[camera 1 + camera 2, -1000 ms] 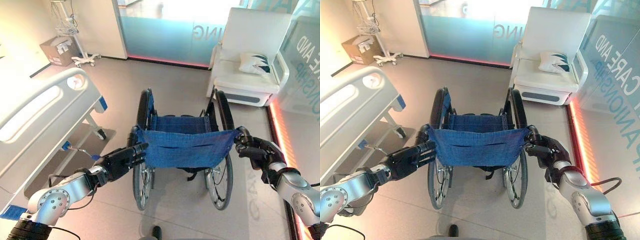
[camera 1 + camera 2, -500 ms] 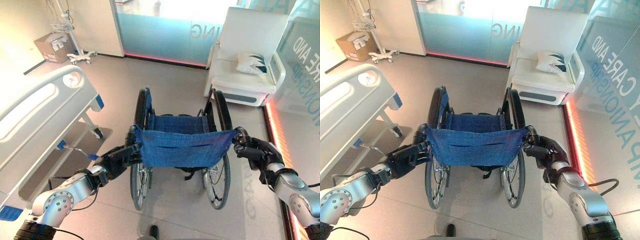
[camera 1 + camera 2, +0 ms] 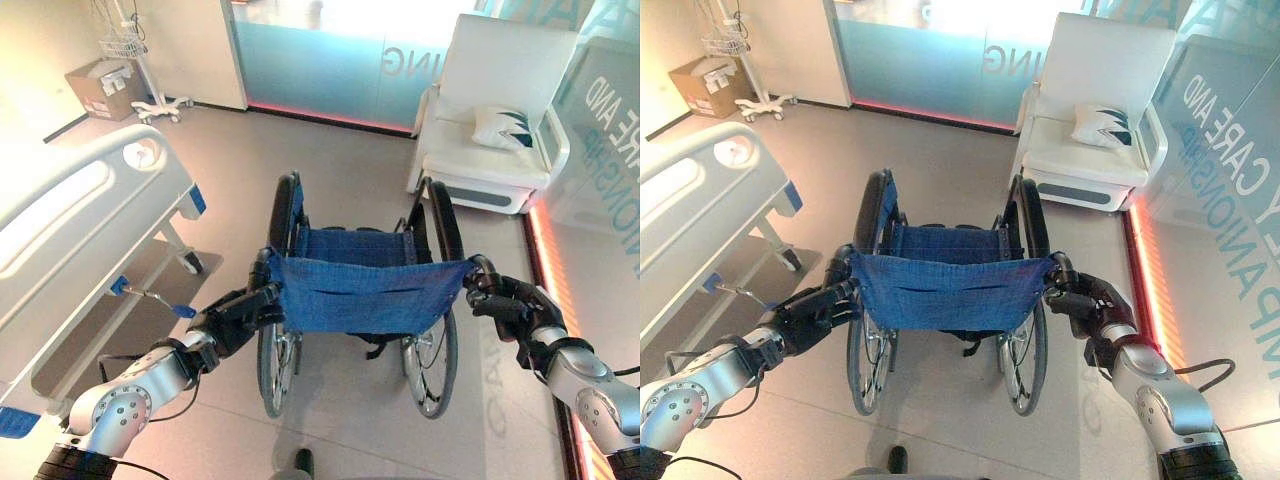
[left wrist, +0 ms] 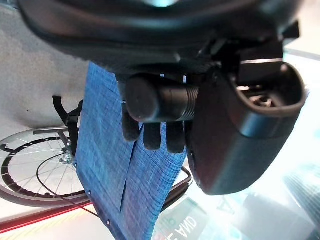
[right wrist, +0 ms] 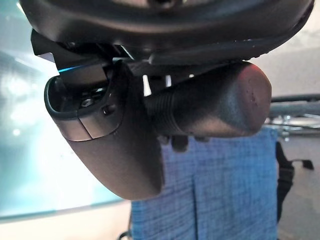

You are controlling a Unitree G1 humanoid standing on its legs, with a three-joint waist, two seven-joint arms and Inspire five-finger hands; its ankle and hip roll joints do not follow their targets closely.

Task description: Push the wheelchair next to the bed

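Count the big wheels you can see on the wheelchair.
2. The wheelchair shows one large wheel on the left and one on the right, flanking the blue seat. Smaller front casters may be hidden.

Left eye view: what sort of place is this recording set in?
Probably a hospital or care room, possibly a mock-up. An adjustable bed with side rails stands to the robot's left, a blue-backed wheelchair is ahead, and a wheeled equipment stand sits by the far wall.

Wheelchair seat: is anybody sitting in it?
Empty. The wheelchair shows bare blue cloth on its seat and back, with nobody in it.
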